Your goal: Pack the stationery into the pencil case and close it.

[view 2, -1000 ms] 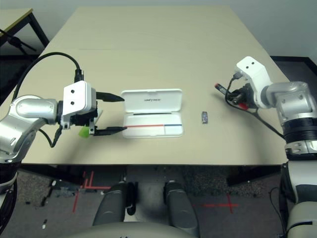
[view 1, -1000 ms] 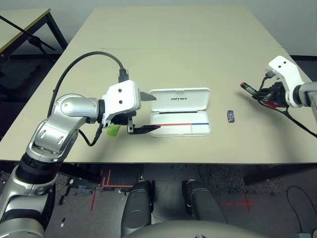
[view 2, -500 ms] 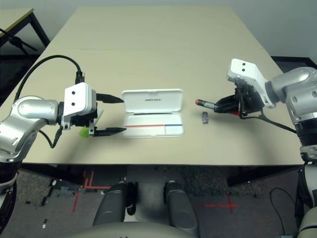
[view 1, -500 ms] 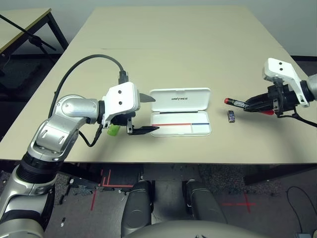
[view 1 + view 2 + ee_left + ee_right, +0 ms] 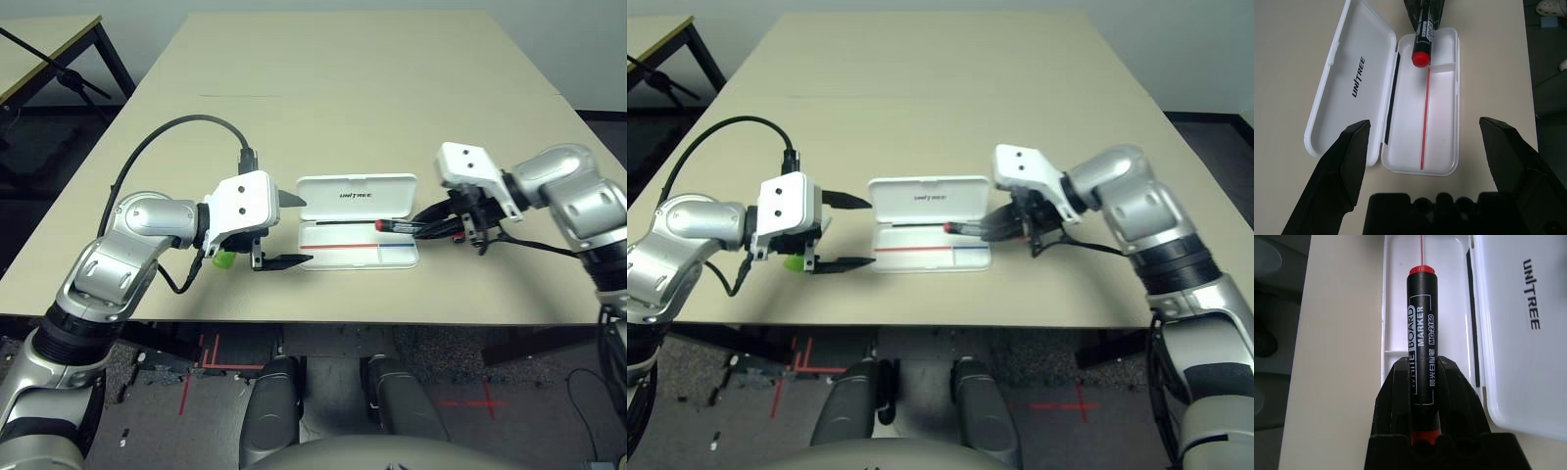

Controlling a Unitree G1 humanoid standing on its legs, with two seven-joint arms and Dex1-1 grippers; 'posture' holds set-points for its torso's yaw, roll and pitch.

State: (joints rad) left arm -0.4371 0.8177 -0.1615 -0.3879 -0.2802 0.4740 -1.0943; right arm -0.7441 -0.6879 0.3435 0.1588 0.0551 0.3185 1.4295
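Open pencil case (image 5: 358, 220) flat on the tan table (image 5: 372, 88), lid laid back toward the far side, lettering facing up, tray nearer the robot with the red-and-blue line running along it. Right gripper (image 5: 428, 226) in at the case's right end, fingers clamped tight on the red marker (image 5: 400, 225). Marker held roughly level, pointing left, red butt end out ahead of the fingers and poised over the tray, close to the small divider at the right end; black label with white lettering plain in the right wrist view (image 5: 1421, 347). Whether the butt end touches the tray: cannot tell. In the left wrist view, red butt end right at the start of the red line.

Over on the other side, left gripper (image 5: 291, 231) just off the case's left short edge, fingers spread wide and holding nothing, one tip near the lid's corner, the other near the tray's corner, neither seen touching. From the left wrist view, both black fingers (image 5: 1339, 169) framing the whole case (image 5: 1371, 98).

Lime-green highlighter (image 5: 224, 258) down on the table beneath the left wrist housing, mostly hidden, just a green end peeking out.
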